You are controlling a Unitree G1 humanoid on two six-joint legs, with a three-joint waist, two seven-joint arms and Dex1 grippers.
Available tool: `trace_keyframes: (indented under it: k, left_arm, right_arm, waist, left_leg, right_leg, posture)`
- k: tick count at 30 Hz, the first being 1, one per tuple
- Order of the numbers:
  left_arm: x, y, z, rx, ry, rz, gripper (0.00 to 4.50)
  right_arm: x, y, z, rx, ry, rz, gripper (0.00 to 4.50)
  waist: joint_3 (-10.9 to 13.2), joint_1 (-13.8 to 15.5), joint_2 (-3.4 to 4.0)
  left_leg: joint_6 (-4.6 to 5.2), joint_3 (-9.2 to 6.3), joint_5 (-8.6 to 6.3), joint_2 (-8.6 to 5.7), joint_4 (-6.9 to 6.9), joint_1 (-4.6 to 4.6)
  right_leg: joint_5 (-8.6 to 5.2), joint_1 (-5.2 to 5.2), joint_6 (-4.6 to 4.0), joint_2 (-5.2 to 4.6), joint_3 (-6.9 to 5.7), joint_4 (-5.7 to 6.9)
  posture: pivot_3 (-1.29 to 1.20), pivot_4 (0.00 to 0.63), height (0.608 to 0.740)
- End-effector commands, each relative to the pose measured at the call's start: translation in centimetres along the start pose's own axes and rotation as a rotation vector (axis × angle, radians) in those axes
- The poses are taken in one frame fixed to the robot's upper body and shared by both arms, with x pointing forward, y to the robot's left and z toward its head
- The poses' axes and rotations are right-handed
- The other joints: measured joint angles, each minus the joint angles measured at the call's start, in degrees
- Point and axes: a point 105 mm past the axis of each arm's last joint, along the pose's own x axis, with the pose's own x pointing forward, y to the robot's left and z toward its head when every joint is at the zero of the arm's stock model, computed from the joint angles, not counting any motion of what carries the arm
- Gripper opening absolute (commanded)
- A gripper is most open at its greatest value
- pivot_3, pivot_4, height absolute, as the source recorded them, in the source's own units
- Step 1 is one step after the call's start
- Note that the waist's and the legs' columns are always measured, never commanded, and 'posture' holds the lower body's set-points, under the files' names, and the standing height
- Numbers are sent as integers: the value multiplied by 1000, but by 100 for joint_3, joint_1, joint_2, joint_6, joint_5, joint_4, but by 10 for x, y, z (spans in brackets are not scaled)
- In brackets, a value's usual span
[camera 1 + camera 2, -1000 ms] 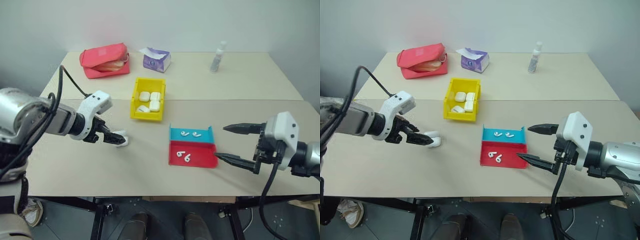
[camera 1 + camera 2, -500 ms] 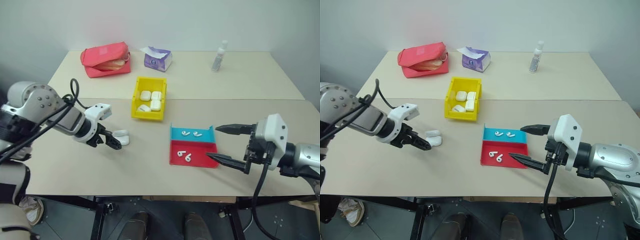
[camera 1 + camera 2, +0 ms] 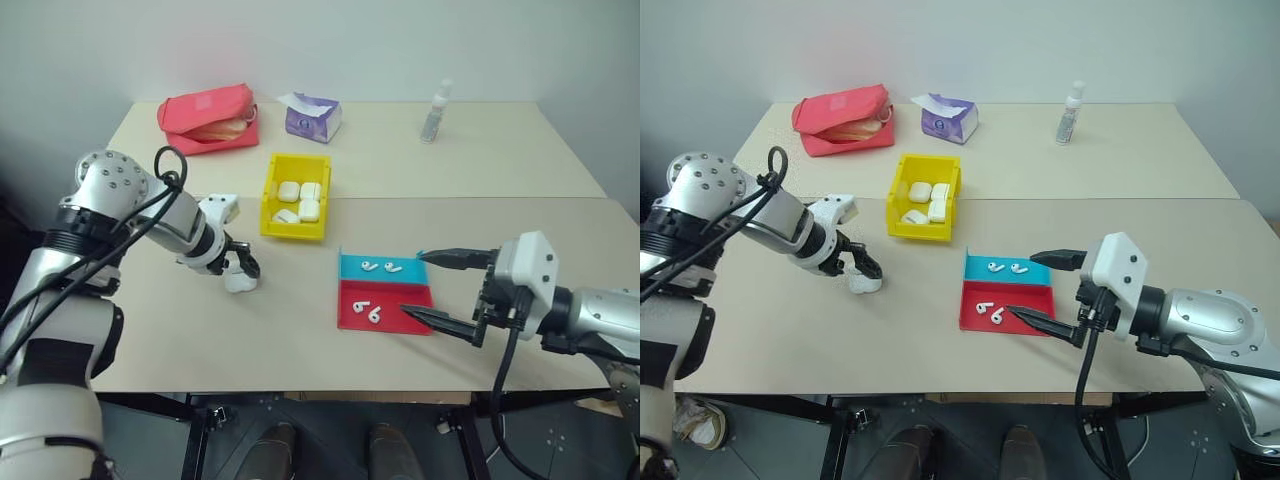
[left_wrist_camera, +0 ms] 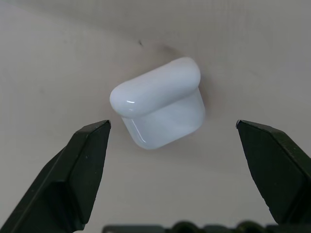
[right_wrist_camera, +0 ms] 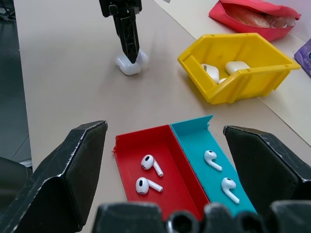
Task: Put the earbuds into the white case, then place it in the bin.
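Four earbuds (image 5: 149,163) in tray (image 3: 385,308), four cases in bin (image 3: 296,196). Left wrist view: left gripper (image 4: 172,131) spread around white case (image 4: 159,102), untouched. Right gripper (image 3: 425,287) released, empty.

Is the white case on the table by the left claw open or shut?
Shut: the case shows its lid down, lying between the left claw's spread fingers.

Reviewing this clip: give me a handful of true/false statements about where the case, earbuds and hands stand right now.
1. The left hand is open above the white case, not gripping it. True.
2. The yellow bin is empty. False: several white cases lie in it.
3. Two earbuds lie in the tray's red half. True.
4. The right hand holds an earbud. False: it is open beside the tray.
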Motion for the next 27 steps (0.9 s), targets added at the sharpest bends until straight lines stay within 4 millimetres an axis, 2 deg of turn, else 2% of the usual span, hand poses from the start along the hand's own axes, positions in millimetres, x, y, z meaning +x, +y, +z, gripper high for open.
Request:
trace_keyframes:
  k: [1,12,20,22,27]
  left_arm:
    - [0,-2,1,-39,-39,15,4500]
    - [16,-10,-1,-130,-91,73,4500]
    - [22,-9,-5,-164,-69,98,4500]
    - [25,-7,-7,-176,-58,103,4122]
    - [26,-7,-10,-172,-52,104,2788]
  right_arm:
    - [0,-3,10,-49,-41,-13,4454]
    - [2,-3,9,-43,-52,-25,4454]
    - [3,-1,8,-32,-51,-24,4454]
    - [3,0,8,-30,-50,-25,4500]
    - [3,-1,8,-25,-49,-27,4500]
  waist:
    - [0,-7,-1]
    - [-1,55,-2]
    - [-2,66,-3]
    - [-3,74,-3]
    - [-4,81,-4]
  left_leg:
    - [0,2,0,1,0,0]
    - [-5,5,2,-2,2,-4]
    - [-6,12,3,-2,2,-2]
    - [-6,12,3,-2,2,-2]
    - [-7,12,3,-2,2,-2]
  right_leg:
    - [0,-1,0,0,4,0]
    - [0,-6,0,0,14,2]
    - [0,-6,0,0,16,3]
    - [0,-6,0,0,16,3]
    - [0,-6,0,0,17,3]
  posture:
    - [0,150,740]
    - [0,150,740]
    - [0,150,740]
    - [0,150,740]
    - [0,150,740]
